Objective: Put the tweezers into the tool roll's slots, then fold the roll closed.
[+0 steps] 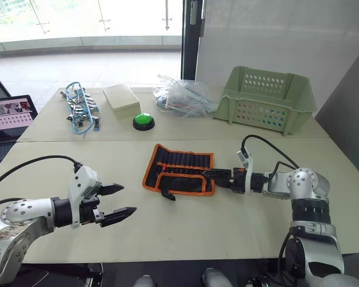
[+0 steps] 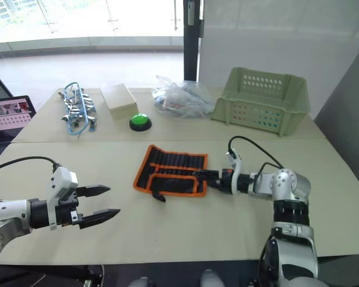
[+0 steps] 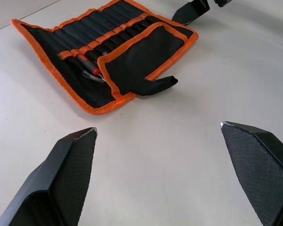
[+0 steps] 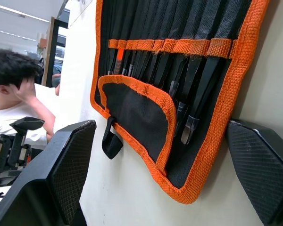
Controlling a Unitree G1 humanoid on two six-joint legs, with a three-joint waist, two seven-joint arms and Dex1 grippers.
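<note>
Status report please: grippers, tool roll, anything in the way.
Left gripper open, off the roll. Right gripper open at the tool roll edge. Tweezers in slots, flap part-folded. Nothing blocking.

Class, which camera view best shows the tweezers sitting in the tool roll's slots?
The right wrist view: the tweezers lie close up, tips under the orange band of the tool roll. The left wrist view shows a few tips. In the eye views the slots look like dark stripes.

Office-like lab: pale tables (image 1: 185, 227), laptop (image 1: 9, 116), glass wall (image 1: 84, 21).
</note>
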